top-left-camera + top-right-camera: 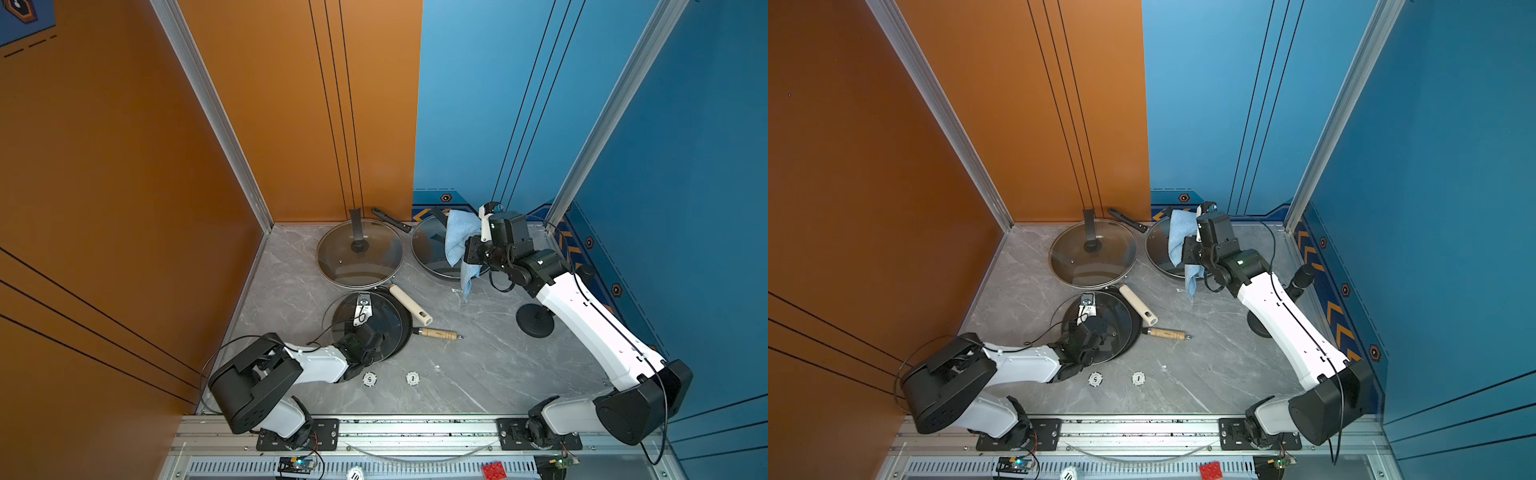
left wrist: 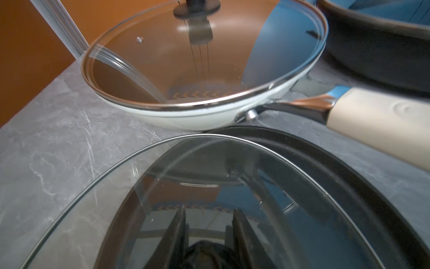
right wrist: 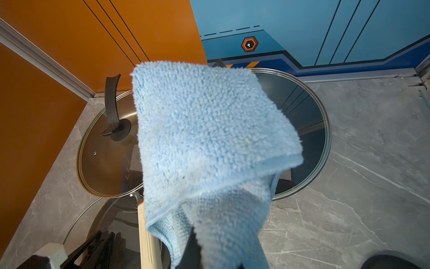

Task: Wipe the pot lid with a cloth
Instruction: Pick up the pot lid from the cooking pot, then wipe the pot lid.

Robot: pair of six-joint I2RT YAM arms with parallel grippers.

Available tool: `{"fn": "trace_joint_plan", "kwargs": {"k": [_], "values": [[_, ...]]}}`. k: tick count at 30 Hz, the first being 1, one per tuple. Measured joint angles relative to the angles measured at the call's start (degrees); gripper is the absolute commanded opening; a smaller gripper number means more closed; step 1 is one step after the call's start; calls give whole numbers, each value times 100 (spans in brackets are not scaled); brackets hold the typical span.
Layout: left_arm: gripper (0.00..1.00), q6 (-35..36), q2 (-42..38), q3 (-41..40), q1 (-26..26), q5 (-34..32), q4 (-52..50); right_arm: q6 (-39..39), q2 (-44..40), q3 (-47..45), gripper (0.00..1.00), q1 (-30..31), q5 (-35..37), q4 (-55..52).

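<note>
Right claw [image 1: 468, 258] clamps soft, light cloth [image 1: 458, 232], right of centre; left claw [image 2: 209, 235] straddles knob [image 2: 204, 253] of fragile lid [image 2: 209, 177], grip unclear.

Light-blue cloth [image 3: 209, 139], grey veined tabletop [image 1: 478, 365], orange wall [image 1: 291, 104], blue wall [image 1: 478, 104].

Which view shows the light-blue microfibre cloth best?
The right wrist view: the soft light-blue microfibre cloth fills the middle of the frame, with pile and folds clear. Both top views show it small, held by the right gripper. The left wrist view misses it.
</note>
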Motion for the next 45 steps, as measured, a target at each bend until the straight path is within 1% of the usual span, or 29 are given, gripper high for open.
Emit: {"fn": "trace_joint_plan", "kwargs": {"k": [3,5,8,10,12,16,19,21,24,27,29,33,37,41,45], "values": [[24,-17,-673,437,37,37,-1147,4,50,127,0,-26,-11,4],[24,-63,-1139,800,87,236,-2068,24,101,214,0,-68,-48,9],[24,-164,-1718,1397,271,706,-3427,85,219,352,0,-173,-127,15],[24,-203,-2046,1834,538,1080,-4166,136,308,433,0,-243,-219,39],[24,-269,-2306,2389,1008,1624,-4819,208,411,511,0,-306,-315,70],[24,-522,-2441,3305,1899,2608,-5449,302,675,682,0,-358,-540,164],[24,-815,-2256,3932,2385,3342,-5674,374,835,745,0,-358,-728,229],[23,-1086,-2011,4275,2664,3928,-5661,415,903,758,0,-341,-879,304],[23,-1672,-1674,4402,3051,4872,-5302,485,931,758,0,-295,-1086,424],[23,-2568,-1333,4258,3388,5751,-4513,551,931,758,0,-205,-1320,619],[23,-3156,-1113,4155,3539,6146,-3967,623,931,758,0,-155,-1486,778],[25,-4192,-721,4116,3661,6570,-3187,726,931,758,0,-94,-1792,1082],[24,-5143,-330,4131,3665,6881,-2428,815,931,730,0,-66,-1991,1270],[25,-5993,302,4328,3595,7114,-1694,960,933,638,0,33,-2315,1628],[25,-6776,807,4439,3473,7235,-1016,999,975,634,0,302,-2660,1952]]}}
